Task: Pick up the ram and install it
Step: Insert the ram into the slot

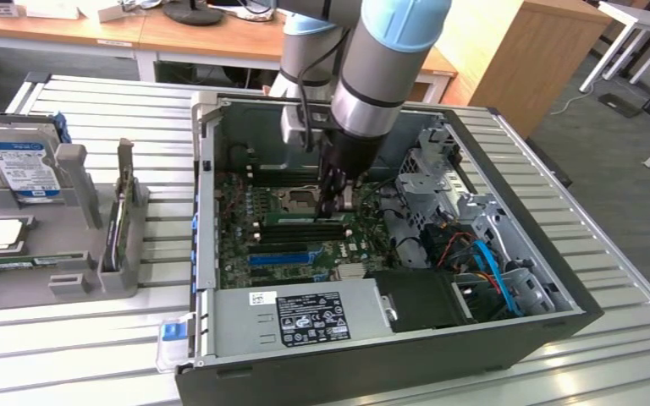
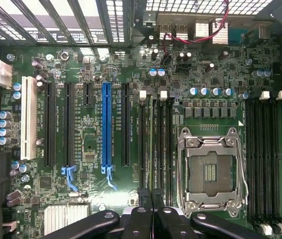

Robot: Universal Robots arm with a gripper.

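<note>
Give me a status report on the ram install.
Tool shut, tips down over the ram. Ram looks upright in a slot between the blue slot and the CPU socket. Nothing seen in the way.

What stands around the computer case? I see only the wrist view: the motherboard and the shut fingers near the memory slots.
Observer: The case lies on its side, open on top, on a slatted metal table.
Operator: Is anything beside it?
Observer: Yes. At the exterior view's left, a grey holder carries a blue-labelled hard drive, standing upright.
Operator: How does the arm enter the case?
Observer: The arm reaches steeply from above, and the gripper is low inside the case, close to the CPU socket.
</note>
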